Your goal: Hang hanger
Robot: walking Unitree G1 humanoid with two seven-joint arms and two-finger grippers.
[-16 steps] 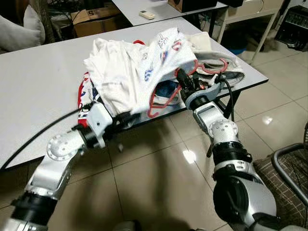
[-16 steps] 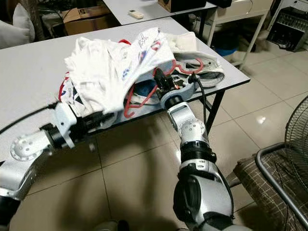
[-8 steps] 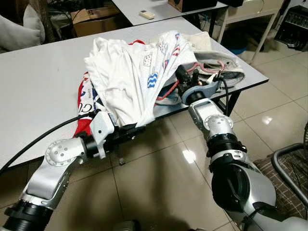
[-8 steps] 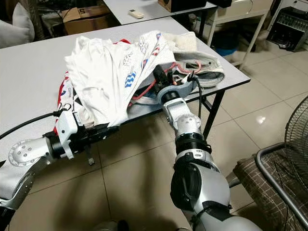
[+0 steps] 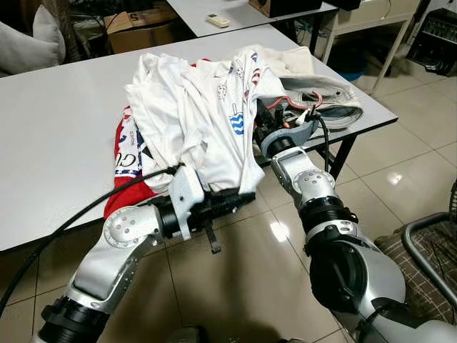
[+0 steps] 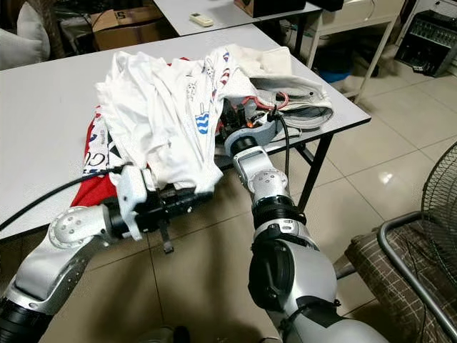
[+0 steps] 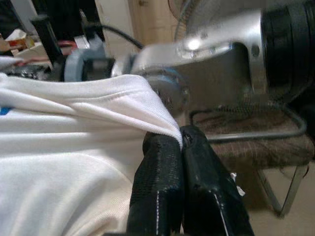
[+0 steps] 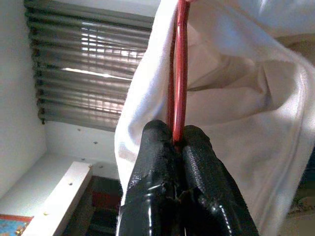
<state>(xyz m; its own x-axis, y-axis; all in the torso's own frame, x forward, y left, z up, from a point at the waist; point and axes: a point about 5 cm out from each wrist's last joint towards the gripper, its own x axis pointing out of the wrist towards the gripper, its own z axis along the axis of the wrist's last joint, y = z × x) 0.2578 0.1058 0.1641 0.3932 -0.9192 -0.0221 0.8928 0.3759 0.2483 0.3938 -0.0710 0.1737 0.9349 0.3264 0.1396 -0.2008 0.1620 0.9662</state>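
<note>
- We've got both arms on the same garment: a white shirt (image 5: 193, 114) heaped on the grey table (image 5: 57, 121), w/ its lower part draped off the front edge.
- Left gripper (image 7: 181, 143): fingers pressed together, pinching the shirt's hem. Seen from the head, it (image 5: 239, 201) sits below the table edge, hem pulled out toward us.
- Right gripper (image 8: 178, 140): clamped tight on the thin red hanger (image 8: 179, 64); the wire runs straight on from the fingertips, white cloth wrapped on both sides of it. From the head view the gripper (image 5: 265, 120) is buried at the shirt's edge, just above the left gripper and further in over the table.
- Hanger's thus mostly inside the shirt; a bit of red wire (image 5: 298, 104) shows just beyond the right gripper, on the grey-rimmed garment (image 5: 335, 100) beside it.
- A red printed garment (image 5: 128, 161) lies under the shirt, behind the left gripper.
- Progress, as we judge it: hanger's grasped and going in through the hem, hem's held open. Whether the shoulders are seated yet, can't tell.
- Left to do: seat the shirt on the hanger, lift it clear of the pile, hang it. No rail in sight, so approx. halfway at best.
</note>
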